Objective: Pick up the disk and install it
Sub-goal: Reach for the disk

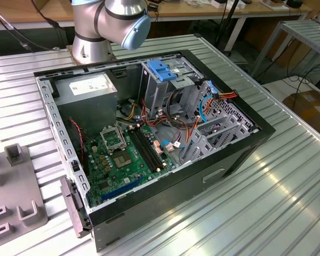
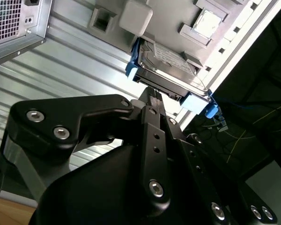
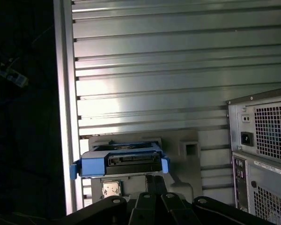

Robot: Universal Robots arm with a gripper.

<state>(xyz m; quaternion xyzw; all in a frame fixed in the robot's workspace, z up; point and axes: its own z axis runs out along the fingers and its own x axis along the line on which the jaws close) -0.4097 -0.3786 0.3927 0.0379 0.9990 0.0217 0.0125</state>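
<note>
The ribbed metal tabletop point(image 1: 288, 176) carries an open computer case point(image 1: 202, 176) across the middle of the exterior view. The arm point(image 1: 109, 24) shows its base and a grey-and-blue joint at the top of that frame, left of centre. In both wrist views a grey holder point(image 3: 187, 140) sits on the tabletop beside the case's rear panel, near the tabletop's edge. The disk point(image 3: 122, 159) stands upright in that holder, not yet in the case. It is silver with a blue bracket around it, and its connector end faces the claw point(image 3: 154, 180). The wrist is angled so the claw's black body aims at the middle of that end, very near it or touching; I cannot tell which. Nor can I tell whether the claw is spread or pressed together. The step in hand looks like the pick-up. To do it well, I judge the claw should be centred between the bracket's blue ears and grip the metal body rather than the plastic. It should also be level with the holder, so the disk lifts free of the raised blocks.
</note>
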